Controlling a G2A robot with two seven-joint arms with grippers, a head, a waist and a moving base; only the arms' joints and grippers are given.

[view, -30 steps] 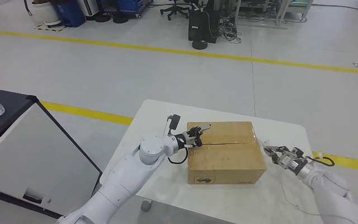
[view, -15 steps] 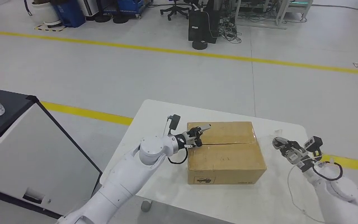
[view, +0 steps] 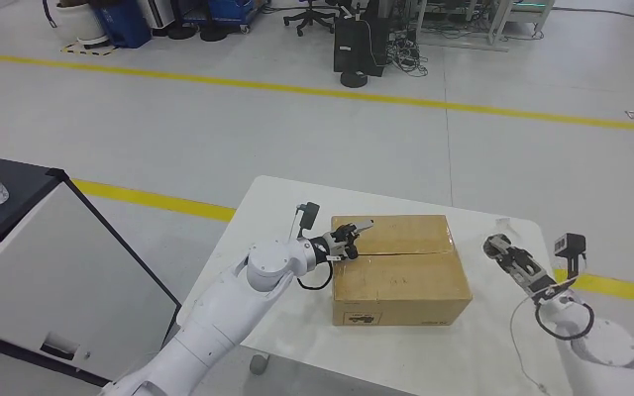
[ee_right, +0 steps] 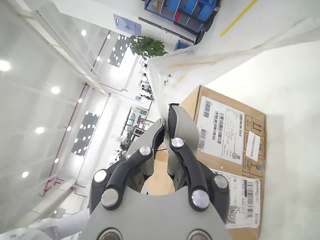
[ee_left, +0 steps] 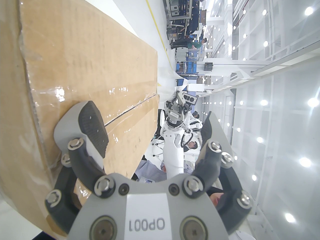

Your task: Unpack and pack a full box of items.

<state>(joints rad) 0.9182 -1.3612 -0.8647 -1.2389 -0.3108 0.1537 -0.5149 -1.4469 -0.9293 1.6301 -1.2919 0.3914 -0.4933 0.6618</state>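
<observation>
The box (view: 401, 272) sits shut in the middle of the table (view: 287, 208), its seam (ee_left: 130, 106) taped over. The left gripper (ee_left: 150, 118) is spread wide at one end of that seam, with one ribbed pad (ee_left: 91, 128) over the lid and the other in the air. The right gripper (ee_right: 166, 123), raised just beyond the opposite end, is pinched tight on a thin pale strip (ee_right: 156, 86) (tape or table cover, I cannot tell).

If it is tape, a hard or skewed pull may tear it or slip it from the pads. If it is cover, the box may be dragged along. The left pad could skid on the glossy film (ee_left: 117, 91).

The box is plain brown corrugated card, square-cornered. The film is crinkled at its edges, and paper labels (ee_right: 220, 123) cover one end.
</observation>
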